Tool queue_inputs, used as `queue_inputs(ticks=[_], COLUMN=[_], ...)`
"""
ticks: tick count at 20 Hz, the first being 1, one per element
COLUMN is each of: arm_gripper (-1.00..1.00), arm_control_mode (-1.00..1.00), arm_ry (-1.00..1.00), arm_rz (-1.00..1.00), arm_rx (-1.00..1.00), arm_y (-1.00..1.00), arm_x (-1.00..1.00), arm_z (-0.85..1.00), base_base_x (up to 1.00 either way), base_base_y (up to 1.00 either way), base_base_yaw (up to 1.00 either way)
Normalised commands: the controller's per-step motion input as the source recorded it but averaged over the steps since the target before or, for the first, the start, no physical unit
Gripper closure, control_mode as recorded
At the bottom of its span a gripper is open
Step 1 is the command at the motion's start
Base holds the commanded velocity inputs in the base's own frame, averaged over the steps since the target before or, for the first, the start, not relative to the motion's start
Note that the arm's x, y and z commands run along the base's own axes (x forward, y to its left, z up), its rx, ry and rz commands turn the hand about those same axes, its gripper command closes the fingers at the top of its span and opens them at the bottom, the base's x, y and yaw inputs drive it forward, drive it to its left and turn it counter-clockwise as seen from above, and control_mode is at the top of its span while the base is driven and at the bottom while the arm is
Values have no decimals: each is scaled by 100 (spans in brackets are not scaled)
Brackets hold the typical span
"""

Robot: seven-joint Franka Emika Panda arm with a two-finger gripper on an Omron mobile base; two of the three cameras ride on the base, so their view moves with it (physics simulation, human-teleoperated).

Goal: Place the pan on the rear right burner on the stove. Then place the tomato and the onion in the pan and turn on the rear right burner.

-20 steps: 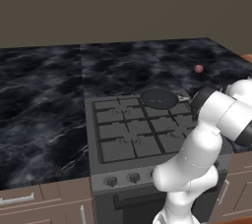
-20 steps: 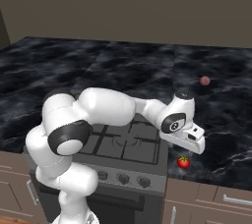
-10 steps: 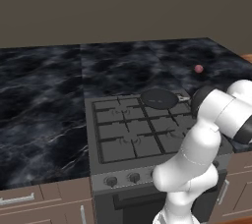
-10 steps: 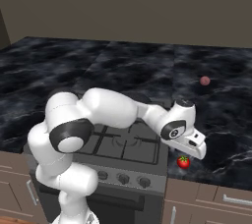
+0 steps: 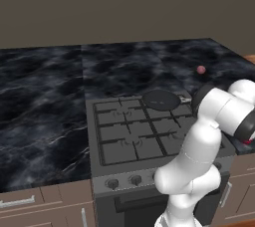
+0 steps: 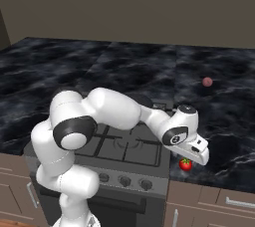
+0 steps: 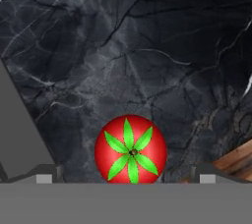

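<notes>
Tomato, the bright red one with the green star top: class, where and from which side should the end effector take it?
Grip the round bright red tomato across its widest middle, coming straight down from above: it sits stem-up on the black marble counter, centred between the open end effector tips.

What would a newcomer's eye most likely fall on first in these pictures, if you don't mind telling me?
Probably the bright red tomato with its green star-shaped top, lying on the black marbled counter between the open gripper's fingertips. Next, the big white arm bent low over the stove's right front corner, its hand just above that tomato. Then the dark pan on the rear right burner and the small pinkish onion alone on the counter behind.
</notes>
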Motion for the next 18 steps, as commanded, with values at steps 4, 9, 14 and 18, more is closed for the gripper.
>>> queue_inputs(ticks=[4,9,14,18], arm_gripper=[-100,-100,-100,-100], arm_control_mode=[-100,-100,-100,-100], arm_ry=[0,0,0,0], arm_rz=[0,0,0,0], arm_rx=[0,0,0,0], arm_y=[0,0,-1,-2], arm_x=[0,-1,0,0], arm_z=[-14,-19,-20,-19], base_base_x=[0,0,0,0], base_base_y=[0,0,0,0], base_base_yaw=[0,0,0,0])
